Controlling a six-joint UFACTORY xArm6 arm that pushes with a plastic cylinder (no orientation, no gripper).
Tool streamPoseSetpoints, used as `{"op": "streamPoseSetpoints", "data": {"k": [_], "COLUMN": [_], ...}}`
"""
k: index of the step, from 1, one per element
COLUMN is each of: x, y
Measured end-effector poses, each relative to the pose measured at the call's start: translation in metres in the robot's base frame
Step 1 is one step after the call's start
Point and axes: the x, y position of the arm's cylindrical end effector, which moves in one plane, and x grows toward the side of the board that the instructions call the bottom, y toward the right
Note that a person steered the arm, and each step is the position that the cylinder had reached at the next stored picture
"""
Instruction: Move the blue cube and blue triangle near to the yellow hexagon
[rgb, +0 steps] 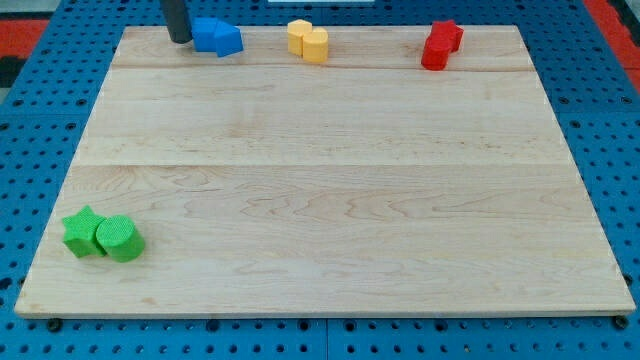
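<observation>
Two blue blocks (217, 36) sit pressed together near the view's top left of the wooden board (320, 200); which is the cube and which the triangle I cannot make out. Two yellow blocks (308, 41) touch each other to their right, at the top centre; one may be the hexagon. My tip (180, 39) rests on the board just left of the blue blocks, close to or touching them.
Two red blocks (441, 44) stand together at the top right. A green star (82, 232) and a green cylinder (120, 238) touch at the bottom left. Blue pegboard (40, 100) surrounds the board.
</observation>
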Motion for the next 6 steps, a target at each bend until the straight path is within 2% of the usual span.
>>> {"op": "streamPoseSetpoints", "data": {"k": [2, 4, 6], "x": [-0.021, -0.011, -0.021], "y": [-0.011, 0.002, 0.035]}}
